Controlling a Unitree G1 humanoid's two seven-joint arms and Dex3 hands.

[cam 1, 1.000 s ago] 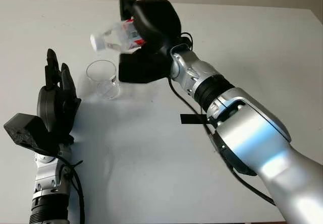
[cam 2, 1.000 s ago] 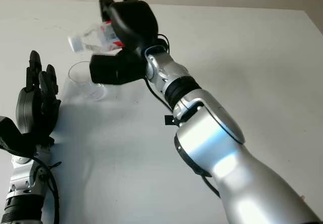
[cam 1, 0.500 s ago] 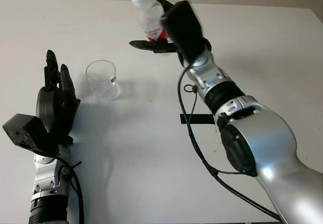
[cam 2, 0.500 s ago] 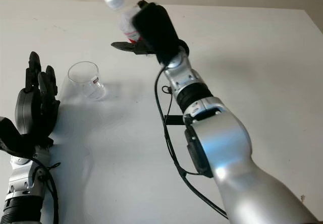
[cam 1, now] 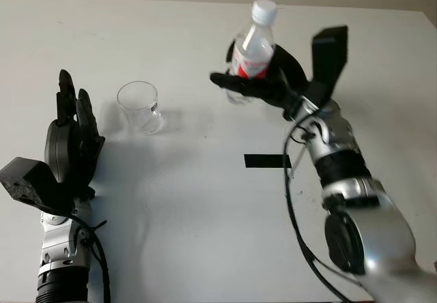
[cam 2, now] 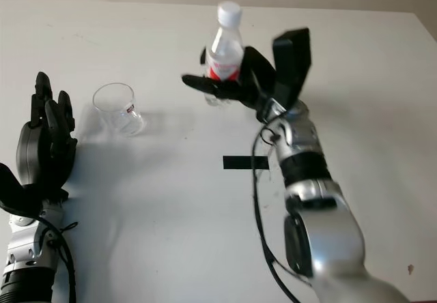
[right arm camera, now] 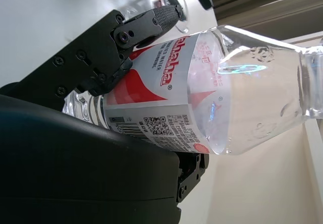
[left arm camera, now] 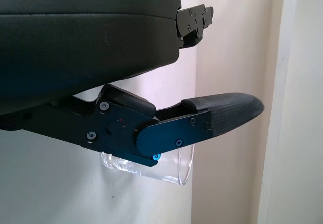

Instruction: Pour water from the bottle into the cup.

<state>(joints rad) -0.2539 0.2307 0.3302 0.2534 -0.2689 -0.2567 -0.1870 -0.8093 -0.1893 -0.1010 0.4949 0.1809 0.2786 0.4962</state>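
Right hand (cam 1: 263, 88) wraps the bottle (cam 1: 251, 54) at its label, upright; thin plastic, probably light, crushable. Cup (cam 1: 139, 106) clear, tippable. Left hand (cam 1: 68, 146) open nearby.

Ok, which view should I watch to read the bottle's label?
The right wrist view: the bottle lies close across it in the right hand, its red and white label and QR code legible. The head views show the bottle upright and capped, right of the cup, label too small to read.
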